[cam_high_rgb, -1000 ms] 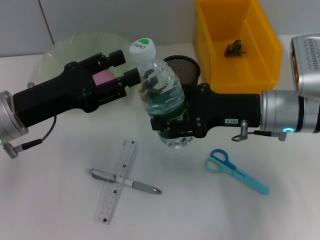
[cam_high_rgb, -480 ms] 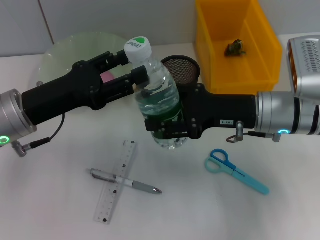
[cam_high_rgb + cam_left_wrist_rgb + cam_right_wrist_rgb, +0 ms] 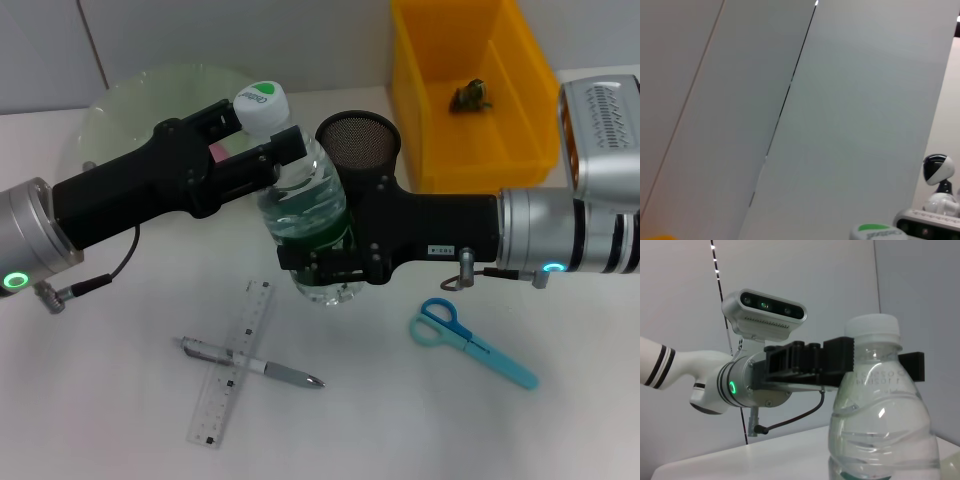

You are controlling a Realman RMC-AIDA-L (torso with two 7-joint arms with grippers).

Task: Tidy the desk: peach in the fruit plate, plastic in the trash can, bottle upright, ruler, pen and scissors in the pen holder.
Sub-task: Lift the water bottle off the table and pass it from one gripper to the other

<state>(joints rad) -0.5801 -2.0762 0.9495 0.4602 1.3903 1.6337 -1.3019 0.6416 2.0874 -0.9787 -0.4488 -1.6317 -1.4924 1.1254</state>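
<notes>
The clear water bottle, with a green label and white cap, hangs tilted above the table. My right gripper is shut on its lower body. At the neck, just under the cap, my left gripper has a finger pressed on each side; the right wrist view shows that left gripper against the bottle. A pink peach peeks out behind the left gripper on the green fruit plate. The ruler lies under the pen, with blue scissors to the right. Crumpled plastic lies in the yellow trash can.
The black mesh pen holder stands just behind the bottle and right gripper. The trash can sits at the back right, the fruit plate at the back left. The bottle cap shows at the frame edge of the left wrist view before a plain wall.
The right arm and the bottle have shifted left. The left gripper has slid forward until its fingers straddle the bottle's neck. Ruler, pen and scissors have not moved.
</notes>
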